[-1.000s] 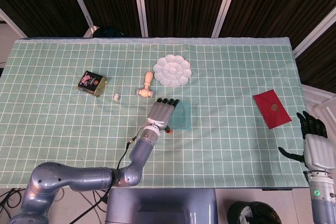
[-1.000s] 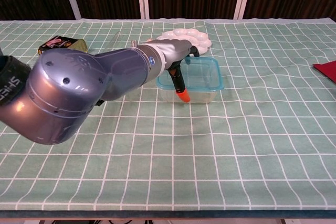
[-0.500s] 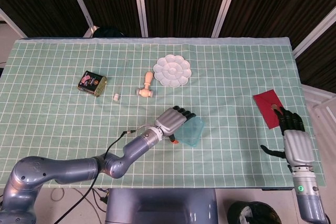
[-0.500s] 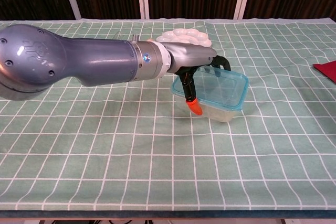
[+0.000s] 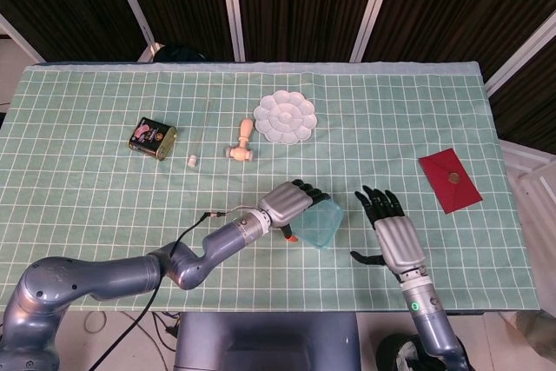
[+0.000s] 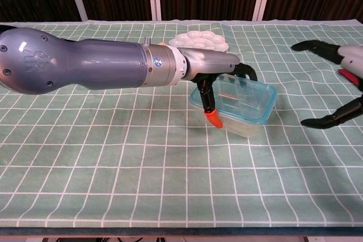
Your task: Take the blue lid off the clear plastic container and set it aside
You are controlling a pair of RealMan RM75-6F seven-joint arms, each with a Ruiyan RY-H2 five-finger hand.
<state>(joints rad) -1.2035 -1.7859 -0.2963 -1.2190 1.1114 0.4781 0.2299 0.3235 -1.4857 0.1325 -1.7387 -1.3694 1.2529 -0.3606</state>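
Left robot hand grips the clear plastic container, tilted, blue lid on

Its fingers curl over the container's far rim, thumb down the side, at mid-desk toward the front. Right robot hand hovers just beside the container, fingers spread, holding nothing. Farther back lie a white palette, a small tin and a red envelope

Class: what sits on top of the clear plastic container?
The blue lid covers the clear plastic container; the left hand grips its left end. Contents are unclear.
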